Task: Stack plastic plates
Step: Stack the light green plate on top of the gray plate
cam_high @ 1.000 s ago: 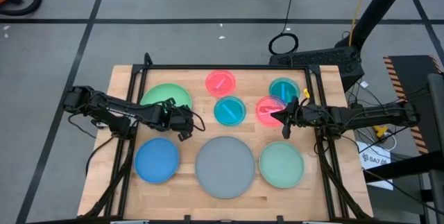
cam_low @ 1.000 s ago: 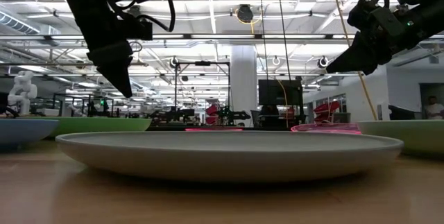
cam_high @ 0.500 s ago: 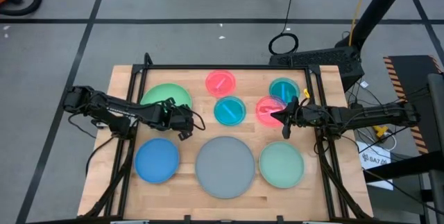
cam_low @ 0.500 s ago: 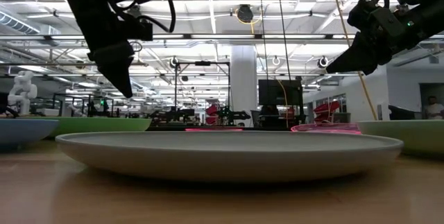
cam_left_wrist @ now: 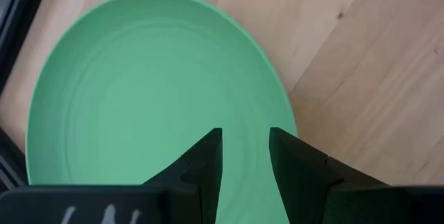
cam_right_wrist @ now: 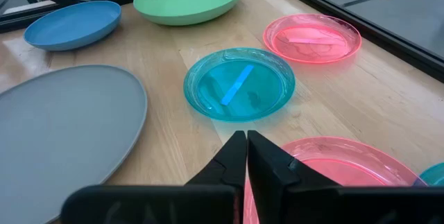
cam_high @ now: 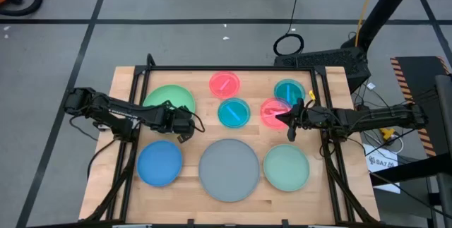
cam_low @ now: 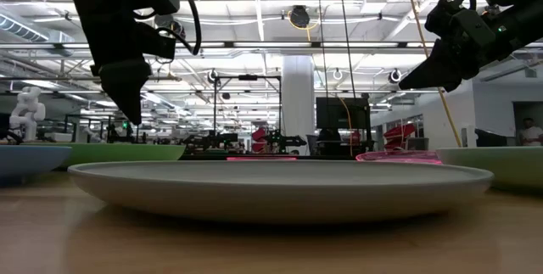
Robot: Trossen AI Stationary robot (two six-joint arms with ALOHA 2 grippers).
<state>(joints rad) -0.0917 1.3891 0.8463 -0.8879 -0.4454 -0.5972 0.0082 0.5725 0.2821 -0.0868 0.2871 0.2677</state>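
From above, the wooden table (cam_high: 191,80) carries eight round plastic plates: a large grey plate (cam_high: 229,169) at the near middle, a blue plate (cam_high: 159,163) to its left, a pale green plate (cam_high: 287,167) to its right, a green plate (cam_high: 166,97) at the far left, a pink translucent plate (cam_high: 224,83) at the far middle, a teal translucent plate (cam_high: 234,113) at the centre, a second pink plate (cam_high: 272,112) just right of it and a second teal plate (cam_high: 287,90) far right. The left end effector (cam_high: 185,127) hangs at the green plate's near right edge; the right end effector (cam_high: 288,121) hangs over the second pink plate. In the low view both end effectors are above the plates, touching nothing. The left wrist view shows its fingers (cam_left_wrist: 207,161) parted, released, above the green plate (cam_left_wrist: 139,92). The right wrist view shows its fingers (cam_right_wrist: 232,156) pressed together, clenched on nothing, over the second pink plate (cam_right_wrist: 340,168), the centre teal plate (cam_right_wrist: 239,84) beyond.
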